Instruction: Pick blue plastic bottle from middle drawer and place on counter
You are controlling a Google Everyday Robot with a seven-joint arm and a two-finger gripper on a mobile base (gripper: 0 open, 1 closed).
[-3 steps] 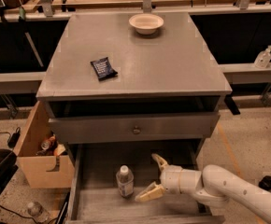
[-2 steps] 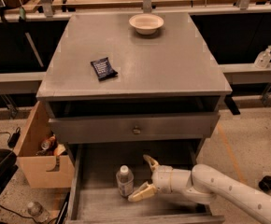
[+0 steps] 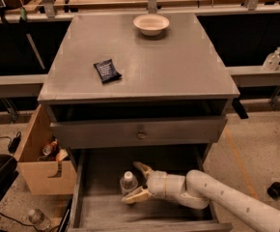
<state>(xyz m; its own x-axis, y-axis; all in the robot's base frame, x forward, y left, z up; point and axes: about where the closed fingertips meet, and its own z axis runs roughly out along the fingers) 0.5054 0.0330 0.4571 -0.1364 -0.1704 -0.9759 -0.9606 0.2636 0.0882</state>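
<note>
The blue plastic bottle stands upright in the pulled-out middle drawer, below the desk's front edge and a little left of centre. The gripper reaches in from the right, its fingers spread apart on either side of the bottle. On the counter, a bowl sits near the back edge and a dark packet lies toward the left edge.

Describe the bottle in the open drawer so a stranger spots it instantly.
Below the grey counter, look in the pulled-out middle drawer. The blue plastic bottle stands there, clear, white-capped, between the open fingers of the tool: the drawer's only bottle.
</note>
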